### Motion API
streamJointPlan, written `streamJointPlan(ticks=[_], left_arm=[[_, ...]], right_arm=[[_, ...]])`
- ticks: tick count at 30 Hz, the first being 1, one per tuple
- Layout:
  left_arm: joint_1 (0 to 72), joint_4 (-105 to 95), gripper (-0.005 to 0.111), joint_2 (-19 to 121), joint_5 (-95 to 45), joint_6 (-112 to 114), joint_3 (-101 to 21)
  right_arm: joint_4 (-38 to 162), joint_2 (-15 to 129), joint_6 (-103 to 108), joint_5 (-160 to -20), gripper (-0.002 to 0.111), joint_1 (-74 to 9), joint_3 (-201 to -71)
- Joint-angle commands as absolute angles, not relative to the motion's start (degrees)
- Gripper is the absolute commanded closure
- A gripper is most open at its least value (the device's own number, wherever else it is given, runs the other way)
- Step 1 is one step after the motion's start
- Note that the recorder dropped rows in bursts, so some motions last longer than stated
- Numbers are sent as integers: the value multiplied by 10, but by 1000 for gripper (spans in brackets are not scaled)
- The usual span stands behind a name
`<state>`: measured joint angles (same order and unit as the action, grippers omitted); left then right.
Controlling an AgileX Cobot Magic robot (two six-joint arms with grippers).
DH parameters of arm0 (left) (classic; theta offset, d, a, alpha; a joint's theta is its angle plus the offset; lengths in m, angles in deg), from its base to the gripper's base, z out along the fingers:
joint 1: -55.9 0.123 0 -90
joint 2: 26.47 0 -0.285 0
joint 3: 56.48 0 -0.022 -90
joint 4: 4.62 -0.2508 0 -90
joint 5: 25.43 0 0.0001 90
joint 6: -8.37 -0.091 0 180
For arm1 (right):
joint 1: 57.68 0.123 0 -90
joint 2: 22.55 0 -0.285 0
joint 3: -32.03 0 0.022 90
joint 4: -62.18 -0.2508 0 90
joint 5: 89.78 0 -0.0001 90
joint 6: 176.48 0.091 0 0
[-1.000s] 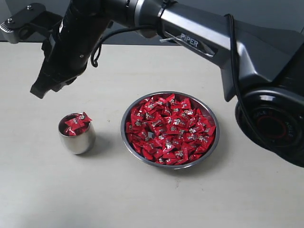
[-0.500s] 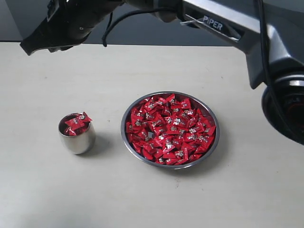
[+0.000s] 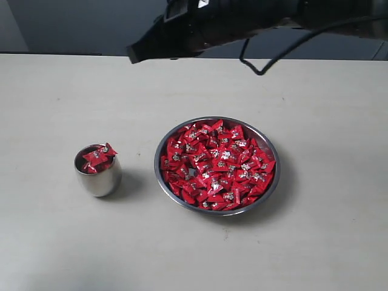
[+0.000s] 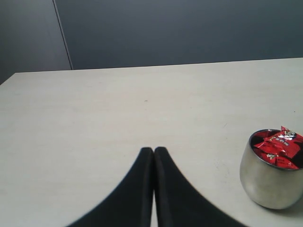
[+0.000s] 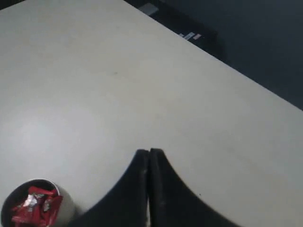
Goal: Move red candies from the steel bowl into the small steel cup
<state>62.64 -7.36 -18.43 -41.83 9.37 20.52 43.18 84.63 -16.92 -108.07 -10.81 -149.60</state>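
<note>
The steel bowl (image 3: 270,185) sits right of the table's middle, heaped with red candies (image 3: 216,165). To its left stands the small steel cup (image 3: 98,179), filled to the rim with red candies (image 3: 97,156). My right gripper (image 3: 131,57) hangs high over the far side of the table, shut and empty, far from both. The right wrist view shows its shut fingertips (image 5: 149,151) and the cup (image 5: 66,202) below. The left gripper (image 4: 154,150) is shut and empty over bare table, with the cup (image 4: 267,182) off to one side. The exterior view does not show the left gripper.
The pale table (image 3: 73,97) spreads around the cup and bowl. A dark wall (image 3: 73,24) runs behind the far edge. The right arm's black body (image 3: 242,18) crosses the top of the exterior view.
My right arm has risen and swung from above and left of the cup toward the far middle of the table. Cup, bowl and candies have not moved.
</note>
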Motion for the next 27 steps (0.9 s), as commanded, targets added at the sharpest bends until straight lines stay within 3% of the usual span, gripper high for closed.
streamJointPlan(ticks=[1,6,11,18,27], left_arm=[[627,-72,106,-187,-417,95,207],[627,-72,106,-187,-417,95,207],[627,-72,106,-187,-417,95,207],[627,-72,106,-187,-417,95,207],[627,-72,106,-187,-417,95,207]], right_arm=[[424,793,-174,-1059,109,-130,-1426],[426,716,-165,-1025,109,-140,-1358],[424,674,-156,-1026,109,-202,-1310],[452,649,-145,-1117,109,-257,-1304],[568,635,-143,-1175,109,-257,-1304]])
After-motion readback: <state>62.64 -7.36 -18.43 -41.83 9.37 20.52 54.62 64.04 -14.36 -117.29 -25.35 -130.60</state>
